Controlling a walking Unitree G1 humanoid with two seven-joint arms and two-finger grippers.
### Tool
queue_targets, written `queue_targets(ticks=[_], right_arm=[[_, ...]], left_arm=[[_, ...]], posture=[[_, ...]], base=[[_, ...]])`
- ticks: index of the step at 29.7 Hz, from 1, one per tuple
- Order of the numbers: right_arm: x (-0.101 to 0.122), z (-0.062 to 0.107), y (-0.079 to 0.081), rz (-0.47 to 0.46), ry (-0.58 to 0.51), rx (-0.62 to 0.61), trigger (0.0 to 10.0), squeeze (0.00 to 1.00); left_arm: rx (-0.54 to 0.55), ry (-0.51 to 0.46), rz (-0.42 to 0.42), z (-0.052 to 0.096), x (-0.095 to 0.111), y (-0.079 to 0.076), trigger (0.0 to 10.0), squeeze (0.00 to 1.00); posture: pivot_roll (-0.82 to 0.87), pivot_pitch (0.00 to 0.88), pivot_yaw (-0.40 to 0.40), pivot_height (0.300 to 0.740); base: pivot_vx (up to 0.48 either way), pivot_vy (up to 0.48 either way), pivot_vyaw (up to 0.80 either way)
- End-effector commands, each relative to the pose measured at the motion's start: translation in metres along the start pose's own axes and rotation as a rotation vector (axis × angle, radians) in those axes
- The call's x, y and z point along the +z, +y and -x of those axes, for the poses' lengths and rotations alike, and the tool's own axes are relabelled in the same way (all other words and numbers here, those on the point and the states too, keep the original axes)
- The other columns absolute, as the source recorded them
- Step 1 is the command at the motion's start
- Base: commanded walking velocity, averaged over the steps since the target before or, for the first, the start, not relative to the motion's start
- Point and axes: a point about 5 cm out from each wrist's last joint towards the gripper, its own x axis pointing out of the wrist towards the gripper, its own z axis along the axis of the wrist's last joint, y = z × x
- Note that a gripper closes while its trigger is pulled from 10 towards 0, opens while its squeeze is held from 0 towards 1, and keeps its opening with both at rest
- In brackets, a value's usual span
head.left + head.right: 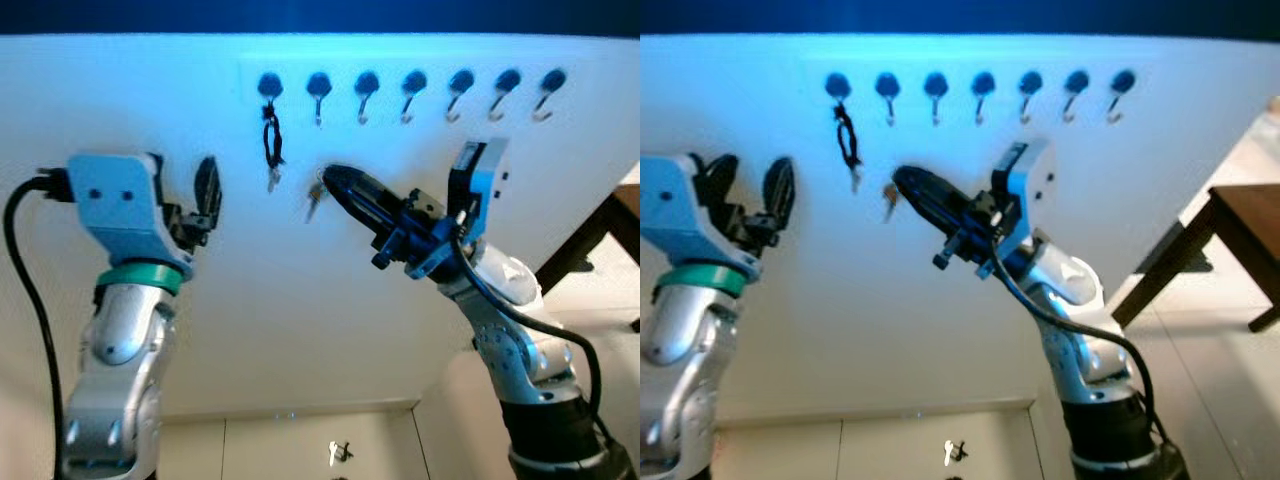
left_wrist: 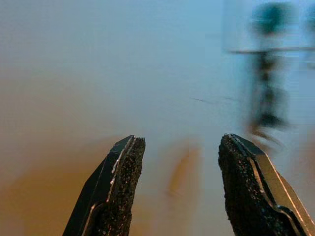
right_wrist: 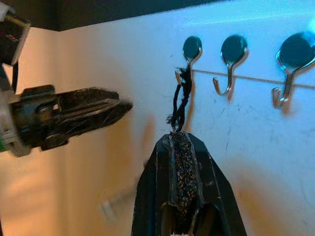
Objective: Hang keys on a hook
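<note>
Left gripper (image 2: 179,147): nearest the camera, raised beside the white wall (image 1: 300,300) to the left of the hooks. Its two black fingers are spread wide and hold nothing.
Keys (image 1: 272,180): hanging against the wall from a black cord (image 1: 271,140) that is looped over the leftmost hook (image 1: 270,88).
Right gripper (image 1: 333,178): just right of the hanging keys and below the second hook. Its fingers are pressed together and point towards the cord.
Held key: a small key-like shape (image 1: 313,203) sits at the right gripper's tip. It is a key, pinched there.
Step in hand: probably bringing the held key up to a free hook.
Doing it well: check that the held key lies deep in the hook's bend before releasing. Part the fingers only slightly. Draw the right gripper straight back from the wall so that neither finger drags the key off. Hold the left gripper where it is, apart from the cord.
Hooks (image 1: 412,95): seven in one row, one carrying the cord and six bare.
Cords: one.
Grippers: two.
Floor: one small metallic item (image 1: 340,453) by the foot of the wall, too small to identify.
Table (image 1: 1245,215): one dark wooden table, far right, well apart from the work.
</note>
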Motion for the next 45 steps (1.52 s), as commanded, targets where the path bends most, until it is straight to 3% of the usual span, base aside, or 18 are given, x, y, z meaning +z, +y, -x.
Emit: queue_targets(ticks=[1,8,10,15,17,19,23,28,37,39,45], right_arm=[[0.004,0.002,0.002,-0.016,-0.01,0.016,10.0,0.0],[0.004,0.002,0.002,-0.028,-0.003,0.021,10.0,0.0],[0.005,0.002,0.001,-0.022,-0.003,0.017,10.0,0.0],[0.006,0.001,0.0,-0.015,-0.007,0.008,10.0,0.0],[0.01,0.0,-0.003,-0.02,-0.024,-0.007,10.0,0.0],[0.012,0.001,-0.003,-0.026,-0.031,-0.01,10.0,0.0],[0.015,0.005,-0.008,-0.039,-0.034,-0.024,10.0,0.0],[0.02,0.004,-0.019,-0.045,-0.038,-0.022,10.0,0.0],[0.02,-0.011,-0.03,-0.045,-0.048,-0.005,10.0,0.0],[0.018,-0.021,-0.035,-0.036,-0.052,-0.02,10.0,0.0],[0.018,-0.029,-0.031,-0.029,-0.06,0.001,10.0,0.0]], left_arm=[[-0.091,0.022,0.005,0.009,0.001,-0.001,10.0,0.0],[-0.255,0.073,0.081,0.022,0.001,-0.005,10.0,0.0],[-0.38,0.068,0.14,0.025,0.005,-0.013,10.0,0.0],[-0.415,0.056,0.156,0.023,0.008,-0.016,10.0,0.0],[-0.413,0.049,0.248,0.019,0.008,-0.014,10.0,0.0],[-0.408,0.046,0.272,0.019,0.008,-0.012,10.0,0.0],[-0.261,0.041,0.164,0.012,0.003,0.006,10.0,0.0],[-0.248,0.039,0.094,0.016,0.008,0.016,10.0,0.0],[-0.261,0.047,0.09,0.021,0.01,0.011,10.0,0.0],[-0.263,0.037,0.098,0.021,0.012,0.008,10.0,0.0],[-0.259,0.028,0.101,0.02,0.014,0.007,10.0,0.0]], posture=[[-0.08,0.033,0.055,0.74],[-0.07,0.034,0.057,0.74],[-0.07,0.037,0.057,0.74],[-0.08,0.038,0.062,0.74],[-0.08,0.04,0.064,0.74],[-0.08,0.041,0.064,0.74],[-0.08,0.041,0.064,0.74],[-0.07,0.049,0.041,0.74],[-0.06,0.051,0.025,0.74],[-0.06,0.052,0.021,0.74],[-0.05,0.054,0.018,0.74]], base=[[0.0,0.0,0.0],[0.0,0.0,0.0],[0.0,0.0,0.0],[0.0,0.0,0.0],[0.0,0.0,0.0],[0.0,0.0,0.0],[0.0,0.0,0.0],[0.0,0.0,0.0],[0.0,0.0,0.0],[0.0,0.0,0.0],[0.0,0.0,0.0]])
